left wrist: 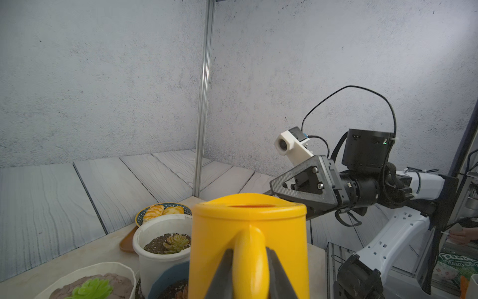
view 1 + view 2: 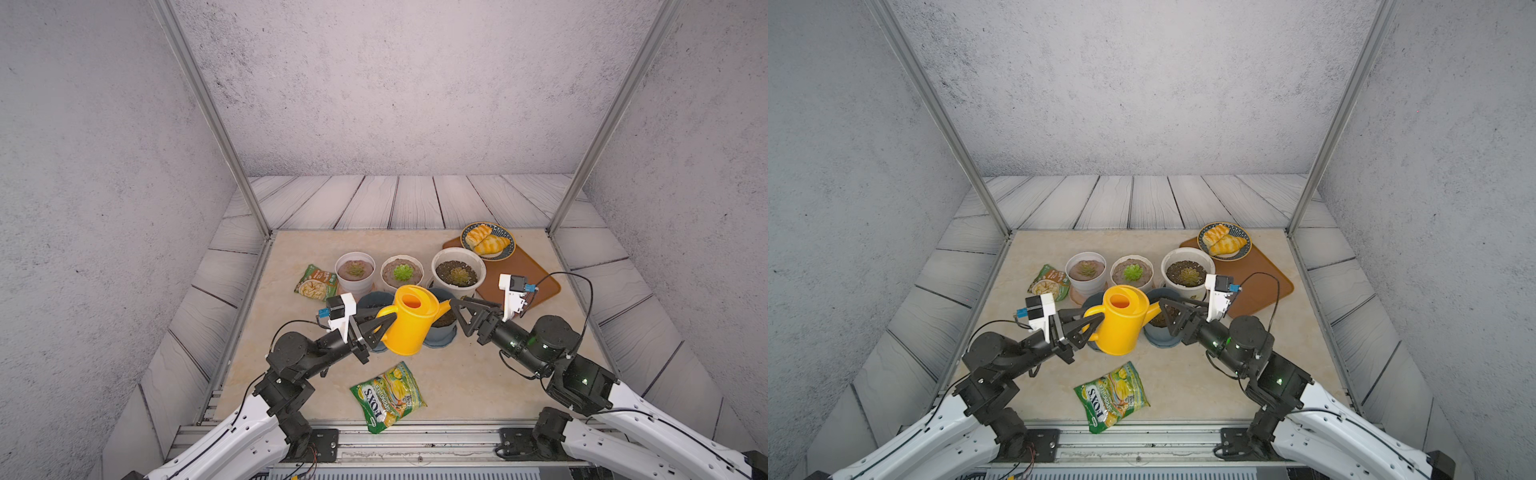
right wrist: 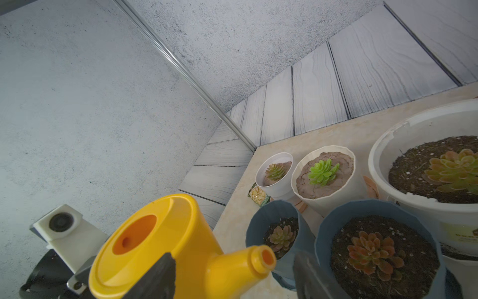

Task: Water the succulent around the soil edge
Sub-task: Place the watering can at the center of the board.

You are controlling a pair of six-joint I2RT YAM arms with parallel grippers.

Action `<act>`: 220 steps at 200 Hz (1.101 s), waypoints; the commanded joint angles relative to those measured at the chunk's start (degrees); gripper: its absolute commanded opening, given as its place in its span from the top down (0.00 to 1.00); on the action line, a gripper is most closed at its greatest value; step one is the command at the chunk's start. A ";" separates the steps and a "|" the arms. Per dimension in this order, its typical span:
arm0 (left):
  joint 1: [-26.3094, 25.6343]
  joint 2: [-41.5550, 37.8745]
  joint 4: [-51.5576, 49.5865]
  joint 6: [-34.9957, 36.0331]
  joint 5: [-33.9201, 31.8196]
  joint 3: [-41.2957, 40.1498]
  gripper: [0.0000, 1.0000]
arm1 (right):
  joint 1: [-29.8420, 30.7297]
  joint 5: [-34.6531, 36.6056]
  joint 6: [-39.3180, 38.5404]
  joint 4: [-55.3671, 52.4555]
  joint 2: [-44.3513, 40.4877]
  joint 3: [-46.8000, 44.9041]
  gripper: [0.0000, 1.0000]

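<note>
Left wrist view, bottom centre: left gripper fingers pinch the watering can handle; right gripper fingers, spread, flank its spout.

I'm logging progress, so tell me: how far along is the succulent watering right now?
Done: the left claw has the watering can lifted by its handle. In hand: the right claw, open, straddles the spout. Left: tilting and pouring around a soil edge; the can is upright, nothing pouring.
</note>
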 commanded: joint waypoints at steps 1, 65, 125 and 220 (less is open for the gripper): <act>-0.46 -0.33 6.49 2.21 -0.39 0.39 1.00 | 0.22 -2.16 3.49 4.42 1.92 -0.76 0.26; -0.98 -0.07 7.77 1.87 1.12 0.48 1.00 | 0.22 -1.04 8.98 9.20 3.43 -4.04 0.36; -3.63 2.75 4.37 5.22 2.36 1.59 1.00 | 0.22 -4.98 6.55 9.48 3.91 -1.75 0.52; -12.77 14.84 -10.81 19.82 0.16 7.01 1.00 | 0.22 11.95 -10.73 -16.88 -10.45 5.99 0.84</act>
